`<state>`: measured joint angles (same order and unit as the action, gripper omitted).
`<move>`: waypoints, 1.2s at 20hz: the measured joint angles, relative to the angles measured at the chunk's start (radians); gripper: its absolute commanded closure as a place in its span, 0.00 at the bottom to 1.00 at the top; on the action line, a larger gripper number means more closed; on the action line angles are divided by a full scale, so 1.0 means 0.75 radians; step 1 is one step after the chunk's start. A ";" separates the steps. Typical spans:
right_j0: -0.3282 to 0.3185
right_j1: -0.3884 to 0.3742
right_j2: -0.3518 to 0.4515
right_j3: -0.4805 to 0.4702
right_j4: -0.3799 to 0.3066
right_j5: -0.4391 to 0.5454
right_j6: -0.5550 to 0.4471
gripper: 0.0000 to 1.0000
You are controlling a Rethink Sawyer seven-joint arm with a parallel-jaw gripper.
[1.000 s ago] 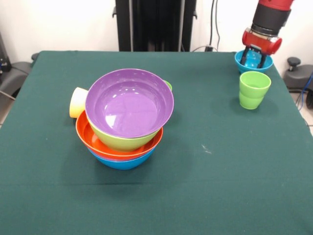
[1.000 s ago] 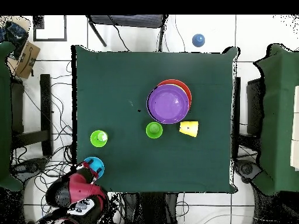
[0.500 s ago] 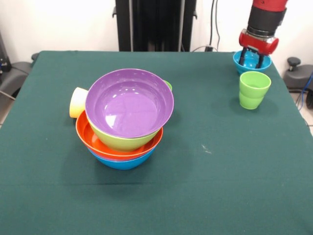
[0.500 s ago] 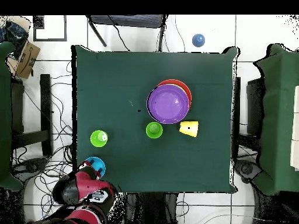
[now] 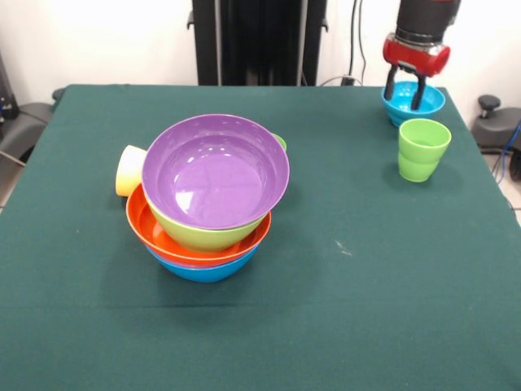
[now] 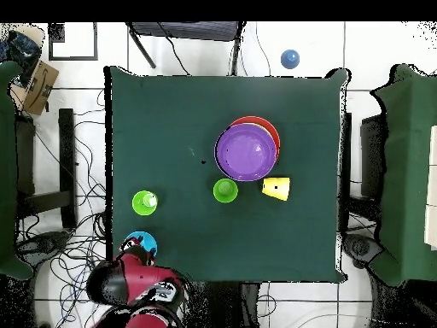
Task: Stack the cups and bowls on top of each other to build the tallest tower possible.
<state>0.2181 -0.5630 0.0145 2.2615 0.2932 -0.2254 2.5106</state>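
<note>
tower (image 5: 207, 204): glossy purple bowl tilted atop lime, orange, blue | hand (image 5: 406, 90): fingers spread over turquoise bowl (image 5: 417, 103)

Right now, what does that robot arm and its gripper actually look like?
The arm is a thick round column, black above with a glossy red collar at its lower end. Below the collar sits the gripper: two short, dark, slim fingers pointing down. From overhead the arm shows bulky red and black rounded housings. No markings can be made out.
</note>
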 measured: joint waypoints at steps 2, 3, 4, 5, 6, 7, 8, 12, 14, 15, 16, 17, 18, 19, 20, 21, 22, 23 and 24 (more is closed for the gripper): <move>-0.031 -0.030 -0.004 0.011 -0.032 0.013 0.000 0.00; -0.045 -0.042 -0.007 0.014 -0.047 0.022 0.000 0.00; -0.065 -0.060 -0.012 0.016 -0.068 0.035 0.000 0.00; -0.078 -0.070 -0.016 0.015 -0.082 0.042 0.000 0.00; -0.101 -0.086 -0.021 0.015 -0.106 0.054 0.000 0.00; -0.125 -0.097 -0.029 0.015 -0.129 0.066 0.000 0.00; -0.137 -0.100 -0.033 0.015 -0.141 0.073 0.000 0.00; -0.158 -0.103 -0.046 0.015 -0.166 0.090 0.000 0.00; -0.157 -0.104 -0.054 0.015 -0.171 0.099 0.000 0.00; -0.154 -0.107 -0.059 0.015 -0.171 0.107 0.000 0.00; -0.149 -0.111 -0.064 0.015 -0.171 0.116 0.000 0.00; -0.146 -0.113 -0.067 0.015 -0.171 0.121 0.000 0.00; -0.123 -0.118 -0.079 0.015 -0.168 0.143 0.000 0.00; -0.108 -0.121 -0.086 0.015 -0.164 0.153 0.000 0.00; -0.095 -0.123 -0.091 0.015 -0.161 0.161 0.000 0.00; -0.063 -0.128 -0.102 0.015 -0.149 0.180 0.000 0.00; -0.048 -0.130 -0.105 0.015 -0.143 0.189 0.000 0.00; -0.028 -0.134 -0.110 0.015 -0.136 0.203 0.000 0.00; 0.001 -0.141 -0.114 0.015 -0.125 0.223 0.000 0.00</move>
<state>0.2188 -0.6688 -0.0711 2.2728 0.1994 -0.0584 2.5106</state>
